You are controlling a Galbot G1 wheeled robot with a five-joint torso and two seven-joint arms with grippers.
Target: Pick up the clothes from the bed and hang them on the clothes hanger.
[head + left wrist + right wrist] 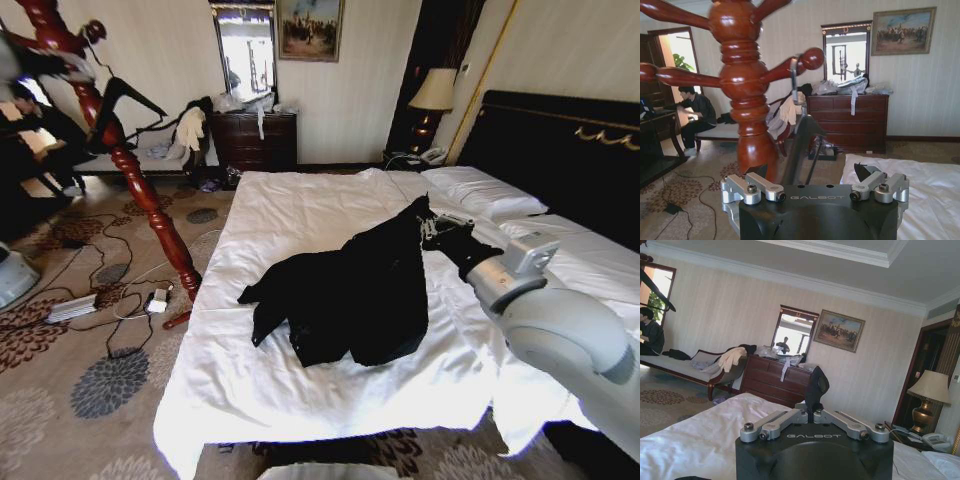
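Note:
The clothes, a black jacket [350, 290], lie spread on the white bed [300, 210]. One edge is pulled up toward the pillows. My right gripper [432, 228] is shut on that raised edge, and the right wrist view shows a black fold [817, 385] pinched between its closed fingers [812, 407]. The black clothes hanger [128, 96] hangs by its silver hook [794, 80] on a peg of the red wooden coat stand [135, 180]. My left gripper [812, 175] is up beside the stand, open, with the hanger's black shoulder [799, 145] just ahead of it.
Cables and a power strip [72, 308] lie on the carpet left of the bed. A dark dresser [255, 140] and a chaise with pale garments [185, 135] stand at the far wall. A lamp [433, 95] and a phone sit left of the pillows [480, 190]. A person sits at the far left.

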